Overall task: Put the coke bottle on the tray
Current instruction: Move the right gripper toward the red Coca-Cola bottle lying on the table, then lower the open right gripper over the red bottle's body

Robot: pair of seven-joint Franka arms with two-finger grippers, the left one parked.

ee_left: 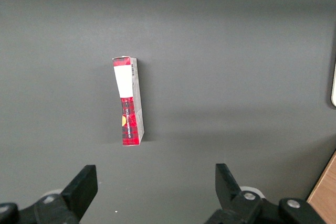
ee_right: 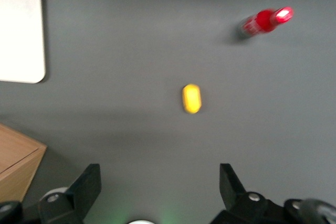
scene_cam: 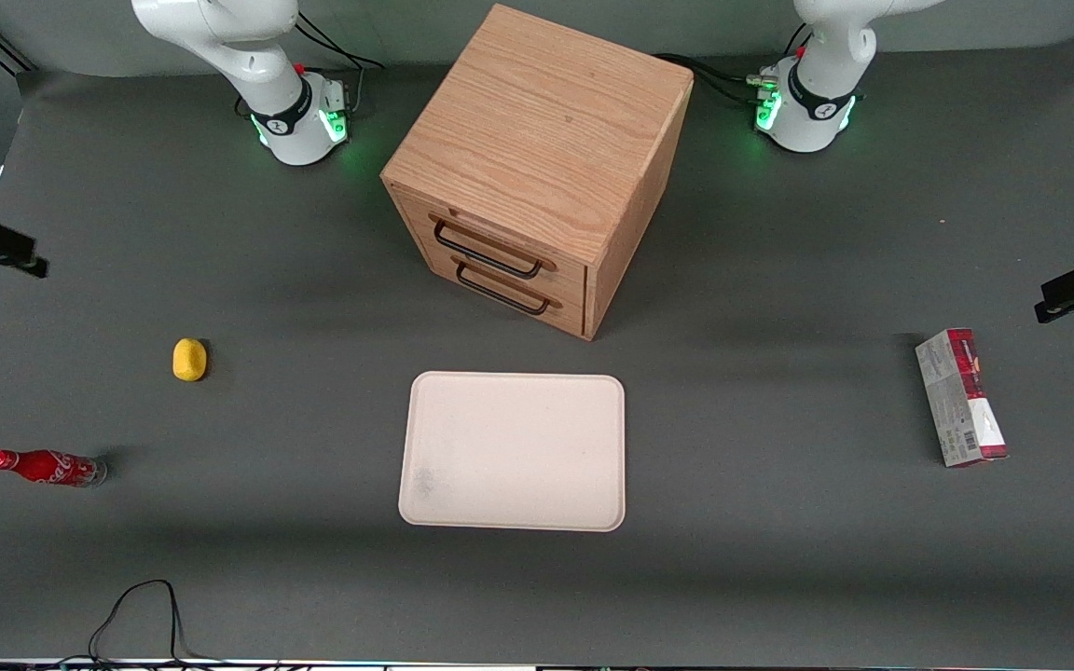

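1. The right arm's gripper (ee_right: 157, 184) hangs high over the table with its two black fingers (ee_right: 86, 184) spread wide apart and nothing between them.
2. Only bare dark grey table mat (ee_right: 131, 51) lies in the gap between the fingertips; neither touches anything.
3. Nearest to the fingers is a small yellow oval object (ee_right: 191, 98), perhaps a lemon, lying on the mat ahead of the gap and well below it, clear of both fingers.
4. The coke bottle (ee_right: 265, 21) sits farther out from the fingers than the yellow object and off to one side of it, well apart from the gripper. In the front view the coke bottle (scene_cam: 48, 467) is at the working arm's end of the table, nearer to the front camera than the yellow object (scene_cam: 189, 360); whether it stands or lies I cannot tell.
5. The tray (ee_right: 21, 35) shows two rounded corners off to the side away from the bottle. In the front view the tray (scene_cam: 514, 452) lies flat mid-table, well apart from the bottle.
6. A wooden two-drawer cabinet (scene_cam: 537, 168) stands just beside the tray, farther from the front camera, its drawers facing the tray.
7. A red-and-grey carton (scene_cam: 961, 398) lies toward the parked arm's end of the table.
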